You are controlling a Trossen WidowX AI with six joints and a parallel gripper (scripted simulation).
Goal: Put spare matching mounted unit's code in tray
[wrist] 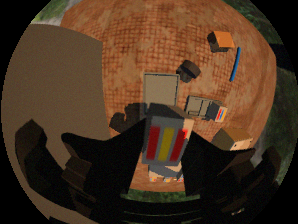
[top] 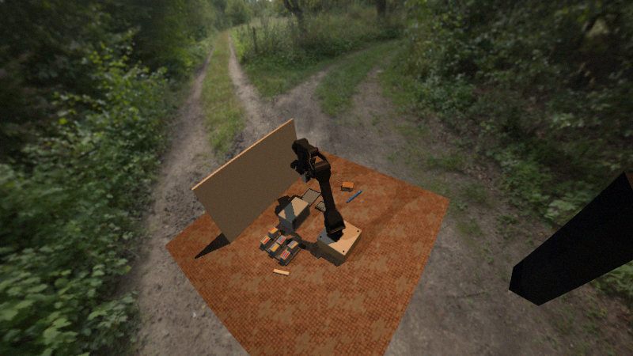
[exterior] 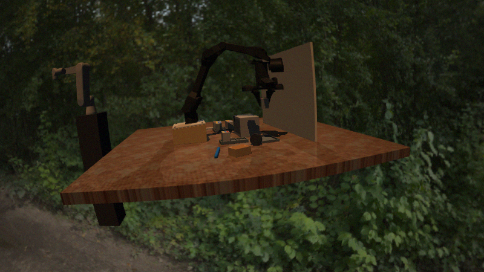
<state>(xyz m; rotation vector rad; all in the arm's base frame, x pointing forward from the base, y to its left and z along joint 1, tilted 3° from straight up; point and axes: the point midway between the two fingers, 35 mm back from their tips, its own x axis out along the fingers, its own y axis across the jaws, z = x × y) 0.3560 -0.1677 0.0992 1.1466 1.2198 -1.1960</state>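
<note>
My gripper is shut on a grey block with red, yellow and red stripes facing the wrist camera. It is held high above the table. The flat grey tray lies below, farther out in the wrist view, with nothing seen in it. Beside it a small compartment rack holds a block with a striped label. Several striped blocks stand in a group near a large grey box. The striped code on the held block is readable.
A tall upright board stands beside the gripper. A dark round object is near the tray. An orange block and a blue stick lie farther off.
</note>
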